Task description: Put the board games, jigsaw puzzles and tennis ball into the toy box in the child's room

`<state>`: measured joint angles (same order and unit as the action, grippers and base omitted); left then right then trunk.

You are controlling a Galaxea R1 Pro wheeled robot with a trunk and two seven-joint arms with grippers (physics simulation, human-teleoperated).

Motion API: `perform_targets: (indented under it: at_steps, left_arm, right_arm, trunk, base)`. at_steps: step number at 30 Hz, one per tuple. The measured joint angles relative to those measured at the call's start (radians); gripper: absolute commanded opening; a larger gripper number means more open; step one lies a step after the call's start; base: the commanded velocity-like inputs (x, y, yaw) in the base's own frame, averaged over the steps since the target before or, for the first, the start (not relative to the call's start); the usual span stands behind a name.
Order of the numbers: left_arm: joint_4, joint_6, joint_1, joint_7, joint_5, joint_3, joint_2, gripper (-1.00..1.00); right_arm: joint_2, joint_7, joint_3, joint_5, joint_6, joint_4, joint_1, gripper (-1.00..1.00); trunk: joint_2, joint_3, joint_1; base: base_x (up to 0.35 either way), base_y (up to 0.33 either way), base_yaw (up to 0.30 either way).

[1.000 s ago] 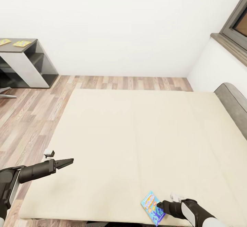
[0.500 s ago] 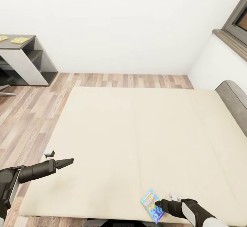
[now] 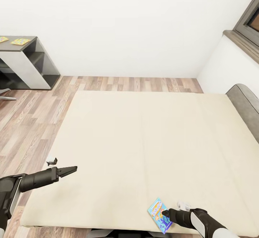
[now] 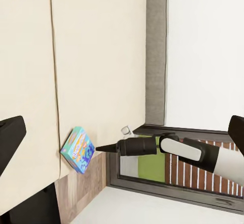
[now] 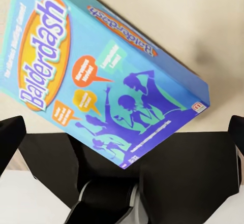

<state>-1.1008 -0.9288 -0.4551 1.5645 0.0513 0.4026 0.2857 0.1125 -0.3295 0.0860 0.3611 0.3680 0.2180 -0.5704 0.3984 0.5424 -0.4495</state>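
Little changes in 1 second: our right gripper [image 3: 166, 213], jaws wide, still noses the ungrasped blue board game [image 3: 157, 210] at the bed's [image 3: 144, 141] 5 o'clock edge; left gripper [image 3: 73, 168] idles, jaws wide.

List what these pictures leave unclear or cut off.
- Right gripper, head view: its tips meet the blue game box, but open, touching or gripping is unclear; the right wrist view leaves it unsettled too.
- Table, head view: cut off by the picture edge.
- Jigsaws on it: too small for detail.
- Left gripper, head view: looks shut; the left wrist view disagrees.
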Motion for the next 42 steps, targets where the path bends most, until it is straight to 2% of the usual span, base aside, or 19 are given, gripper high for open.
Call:
perform_targets:
  at_steps: [12, 22, 30, 33, 38, 42]
  left_arm:
    - [0.0, 0.0, 0.0, 0.0, 0.0, 0.0, 0.001, 1.0]
    - [-0.01, -0.001, 0.0, 0.0, -0.005, 0.0, 0.002, 1.0]
    - [-0.119, -0.023, 0.003, 0.001, -0.01, -0.002, 0.0, 1.0]
    - [-0.18, -0.052, 0.005, 0.001, -0.012, -0.015, -0.001, 1.0]
    - [-0.228, -0.075, 0.005, 0.001, -0.016, -0.058, -0.005, 1.0]
    - [-0.25, -0.084, 0.001, 0.003, -0.045, -0.095, -0.02, 1.0]
  right_arm:
    - [0.0, -0.003, -0.033, 0.002, -0.001, 0.0, 0.0, 1.0]
    - [0.0, -0.047, -0.058, 0.004, -0.001, 0.0, 0.0, 1.0]
    - [0.0, -0.063, -0.061, 0.004, -0.001, 0.0, 0.0, 1.0]
    - [0.0, -0.064, -0.062, 0.004, 0.0, 0.0, 0.0, 1.0]
    - [0.001, -0.065, -0.062, 0.004, 0.001, 0.0, 0.0, 1.0]
    - [0.001, -0.065, -0.062, 0.004, 0.001, 0.0, 0.0, 1.0]
  trunk:
    - [0.0, 0.0, 0.0]
    - [0.0, 0.0, 0.0]
    - [0.0, 0.0, 0.0]
    - [0.0, 0.0, 0.0]
    - [0.0, 0.0, 0.0]
    - [0.0, 0.0, 0.0]
  base:
    - [0.0, 0.0, 0.0]
    - [0.0, 0.0, 0.0]
    - [0.0, 0.0, 0.0]
    - [0.0, 0.0, 0.0]
    - [0.0, 0.0, 0.0]
    - [0.0, 0.0, 0.0]
